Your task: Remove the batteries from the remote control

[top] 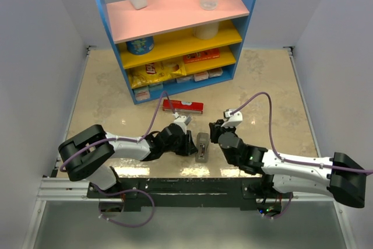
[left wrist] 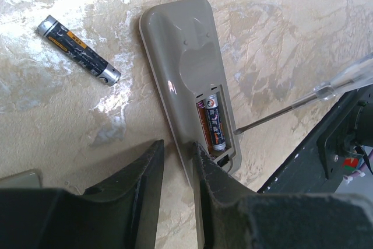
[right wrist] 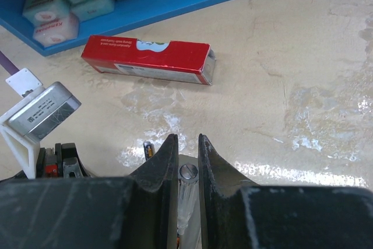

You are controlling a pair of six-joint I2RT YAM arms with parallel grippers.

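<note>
Lying back-up, the remote control [left wrist: 186,56] runs lengthwise from upper middle to bottom, open bay lowermost. The right gripper [right wrist: 186,141] clenches a screwdriver [right wrist: 187,172]. The left gripper [left wrist: 178,147] straddles the remote's edge, hold unclear.

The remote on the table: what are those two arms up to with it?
The left gripper straddles the near edge of the remote control, which lies back-up with its battery bay open. The right gripper holds a thin clear-handled tool, its tip at the bay's edge beside the seated battery. A loose battery lies on the table nearby.
</note>
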